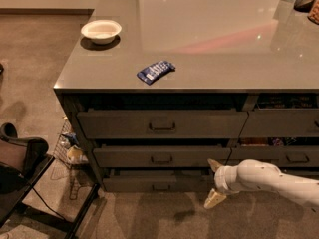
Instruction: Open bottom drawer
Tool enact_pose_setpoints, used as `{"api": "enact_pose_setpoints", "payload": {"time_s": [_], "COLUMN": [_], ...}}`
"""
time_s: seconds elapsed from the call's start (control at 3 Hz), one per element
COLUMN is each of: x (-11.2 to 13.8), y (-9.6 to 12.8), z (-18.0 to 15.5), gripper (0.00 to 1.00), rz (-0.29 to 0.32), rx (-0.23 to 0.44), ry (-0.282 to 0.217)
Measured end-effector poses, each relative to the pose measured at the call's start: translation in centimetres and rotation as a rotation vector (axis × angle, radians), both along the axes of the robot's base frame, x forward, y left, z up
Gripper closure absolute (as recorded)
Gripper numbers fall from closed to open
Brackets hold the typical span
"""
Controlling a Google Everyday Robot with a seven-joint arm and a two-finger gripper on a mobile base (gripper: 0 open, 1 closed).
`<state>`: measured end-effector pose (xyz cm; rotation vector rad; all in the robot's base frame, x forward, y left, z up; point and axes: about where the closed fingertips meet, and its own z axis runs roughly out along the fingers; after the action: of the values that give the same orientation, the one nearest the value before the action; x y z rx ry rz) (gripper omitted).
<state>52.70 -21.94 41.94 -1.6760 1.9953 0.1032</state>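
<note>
No brand or label can be read anywhere. A blue packet (156, 71) with pale markings is seen on the grey counter top (224, 49), but its print is too small to be made out. A white bowl (101, 31) is set near the counter's far left corner, well apart from the packet.

The bottom drawer (144, 182) is found lowest in the left-hand stack, just above the carpet (149, 215). Its front is dark grey, wide, low and slim, and a small black pull (160, 187) is fixed at its centre. Two taller fronts, the middle drawer (129, 157) and the top drawer (119, 125), are stacked above it. A dark gap is seen along its upper edge, and it appears shut or nearly so, though this cannot be told for certain.

The gripper (214, 182) is held at the right end of the bottom drawer's front, well apart from the pull. Its fingers (215, 199) are spread wide, one above and one below, and nothing is seen to be grasped.

Bare carpet lies in front of the drawers. To the left, a wire basket (67, 146) is placed against the cabinet's side, and a black frame (30, 183) is seen near the lower left corner.
</note>
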Motion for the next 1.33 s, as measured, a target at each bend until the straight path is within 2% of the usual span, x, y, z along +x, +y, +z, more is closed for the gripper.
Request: {"api": "enact_pose_setpoints", "payload": {"time_s": [0.33,0.67,1.33], "x": [1.3,1.9,2.7], "y": [0.5,1.1,3.0], "z": [-4.2,-7.4,-12.0], "gripper": [0.0,0.0,0.0], "rz": [0.05,0.105,0.25], "rx": [0.001,-0.042,-0.228], "ry": [-0.021,-0.027,-0.005]}}
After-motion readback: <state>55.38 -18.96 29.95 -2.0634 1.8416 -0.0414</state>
